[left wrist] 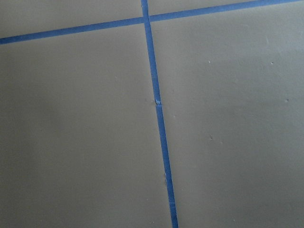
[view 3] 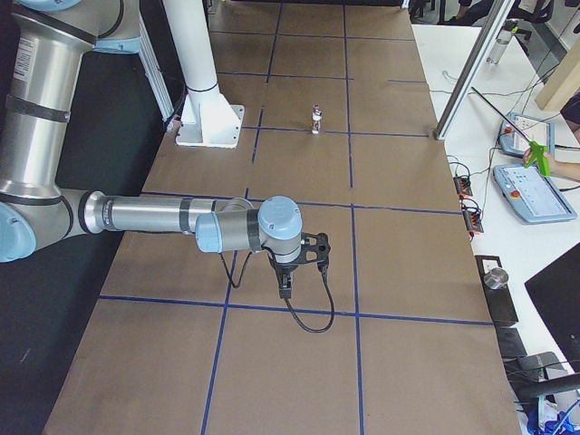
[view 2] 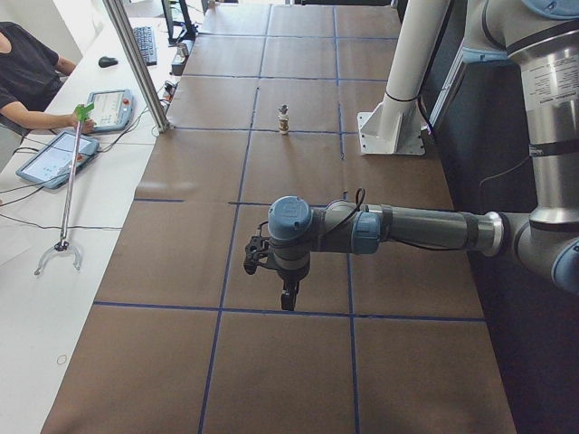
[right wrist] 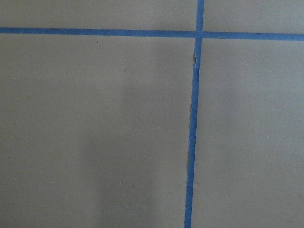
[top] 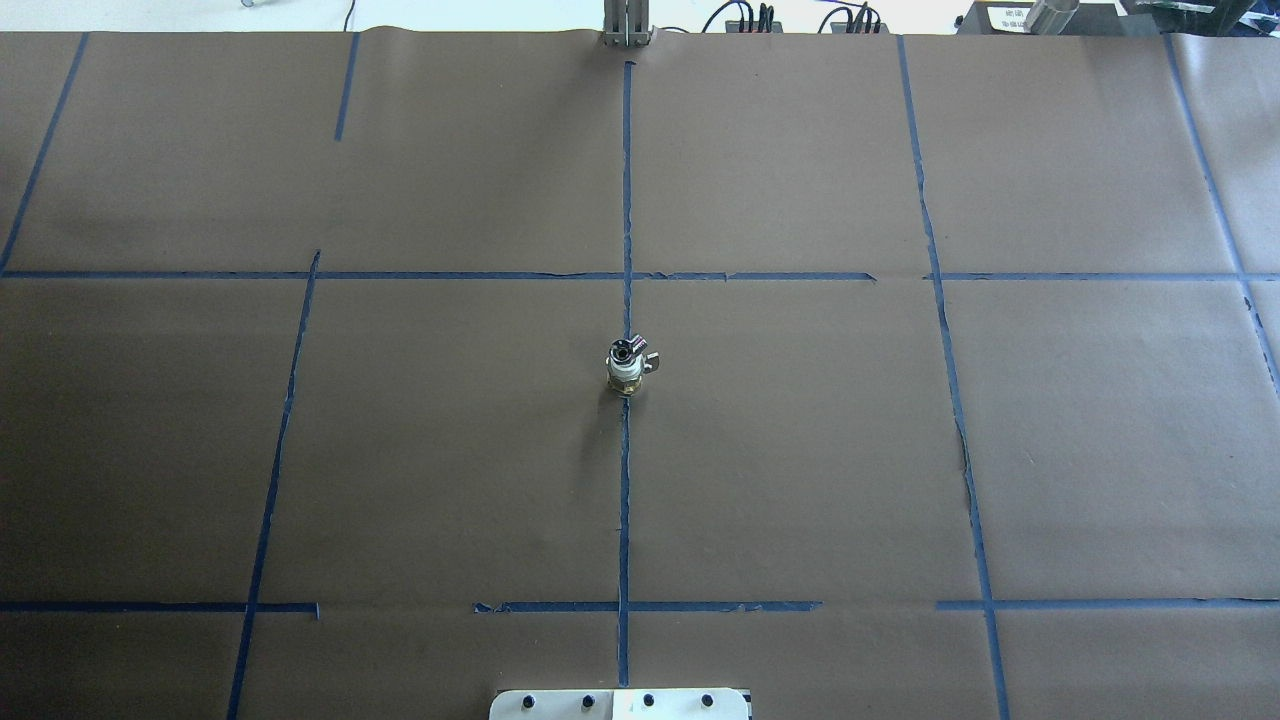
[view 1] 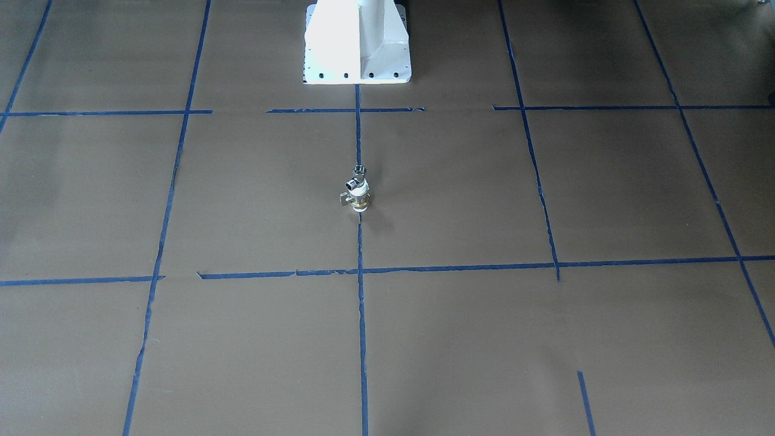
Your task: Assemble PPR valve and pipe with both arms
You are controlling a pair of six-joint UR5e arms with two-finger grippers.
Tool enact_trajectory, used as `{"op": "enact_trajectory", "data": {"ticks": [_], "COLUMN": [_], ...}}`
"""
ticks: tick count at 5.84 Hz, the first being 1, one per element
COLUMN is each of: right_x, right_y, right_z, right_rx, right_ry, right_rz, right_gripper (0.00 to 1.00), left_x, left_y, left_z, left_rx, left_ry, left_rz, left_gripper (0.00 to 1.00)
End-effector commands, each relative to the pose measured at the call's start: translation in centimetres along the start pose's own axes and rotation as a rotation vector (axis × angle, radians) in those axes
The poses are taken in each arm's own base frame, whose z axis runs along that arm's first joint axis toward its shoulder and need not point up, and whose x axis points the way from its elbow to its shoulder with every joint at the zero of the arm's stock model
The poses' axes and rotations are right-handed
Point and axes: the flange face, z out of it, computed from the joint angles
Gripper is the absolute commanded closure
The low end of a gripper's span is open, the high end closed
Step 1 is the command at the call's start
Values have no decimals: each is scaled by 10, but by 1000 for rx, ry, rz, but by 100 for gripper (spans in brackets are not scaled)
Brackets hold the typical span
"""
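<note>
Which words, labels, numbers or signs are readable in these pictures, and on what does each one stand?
No text can be read with certainty.
White label beyond the table's far edge: dark print, too small to read.
Screens on the side desk: contents blurred, unreadable.
Valve and pipe: no marking visible.

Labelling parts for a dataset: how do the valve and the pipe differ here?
The valve is white and brass; the pipe is all chrome. The valve is bigger than the pipe. The valve stands on the table; the pipe sits atop it. Both form one upright stack, unheld.
</note>
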Motion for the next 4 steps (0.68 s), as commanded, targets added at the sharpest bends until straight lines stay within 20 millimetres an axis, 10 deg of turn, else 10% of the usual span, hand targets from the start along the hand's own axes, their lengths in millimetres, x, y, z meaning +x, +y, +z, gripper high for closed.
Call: {"op": "enact_trajectory", "data": {"ticks": [1, 4], "right_x": [2, 12], "right_y": [-4, -39], "right_z": [0, 13], "right_rx": [5, -5], "right_ry": [24, 14], "right_rz": [-6, 21], "right_gripper": [0, 0], "left_x": [5, 6], "left_y": [1, 0], "left_z": [-5, -5], "left_rx": [6, 6], "left_ry": [0, 0], "left_rz": [7, 10], "left_gripper": [0, 0]}}
